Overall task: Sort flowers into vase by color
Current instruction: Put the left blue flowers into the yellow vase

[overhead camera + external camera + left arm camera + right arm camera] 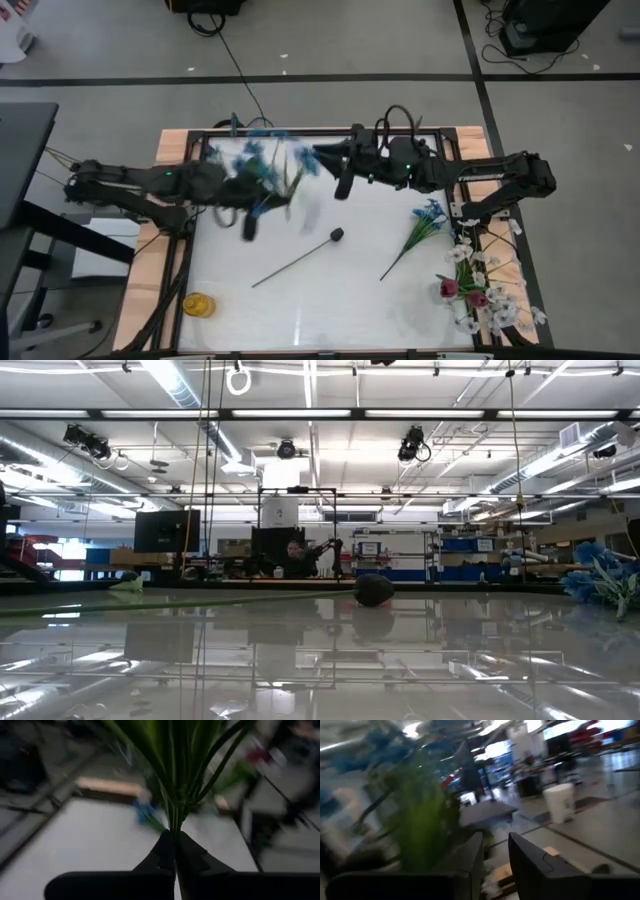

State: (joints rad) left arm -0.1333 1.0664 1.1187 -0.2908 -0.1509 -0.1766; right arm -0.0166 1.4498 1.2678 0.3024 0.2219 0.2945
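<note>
I have the left gripper (pixel 175 851) clamped on the blue sprig's (pixel 262 160) stems for transfer, apparently from the right gripper (pixel 496 851), whose fingers stand parted and empty.

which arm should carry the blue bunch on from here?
Left. The left gripper is shut on the blue flower bunch; the right gripper has open fingers beside it, holding nothing.
</note>
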